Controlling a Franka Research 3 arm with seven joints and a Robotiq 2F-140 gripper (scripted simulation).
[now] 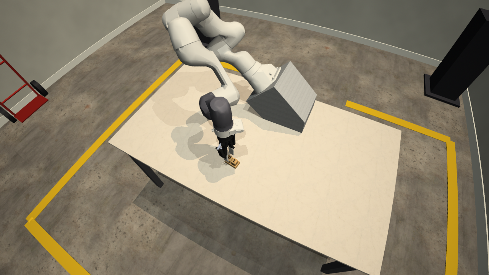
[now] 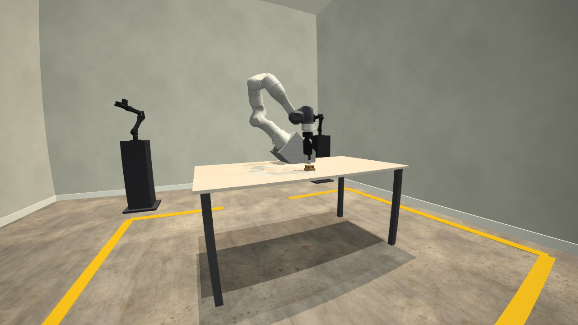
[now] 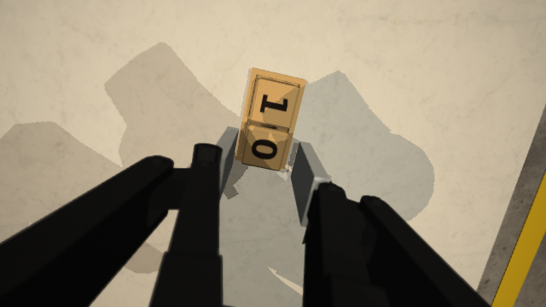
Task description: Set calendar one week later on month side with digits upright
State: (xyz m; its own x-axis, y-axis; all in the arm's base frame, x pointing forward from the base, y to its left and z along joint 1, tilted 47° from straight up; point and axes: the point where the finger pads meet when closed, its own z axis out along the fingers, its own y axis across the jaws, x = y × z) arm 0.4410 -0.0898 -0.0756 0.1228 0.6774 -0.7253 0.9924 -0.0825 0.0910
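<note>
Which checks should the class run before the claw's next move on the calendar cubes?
1. Claw straddles the "0" cube: ok.
2. Claw gripping that cube: not ok, the fingers stand apart and nothing is held.
3. "0" cube and "1" cube side by side in the tray: ok.
4. Tray flat on the table: ok.
5. Month side and its digits readable: cannot tell; only top faces show.

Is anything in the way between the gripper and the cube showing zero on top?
Nothing visible. The gripper holds nothing, its jaws apart on either side of the cube showing 0, which sits in the tray beside the cube showing 1. Only the tray's walls lie close.
</note>
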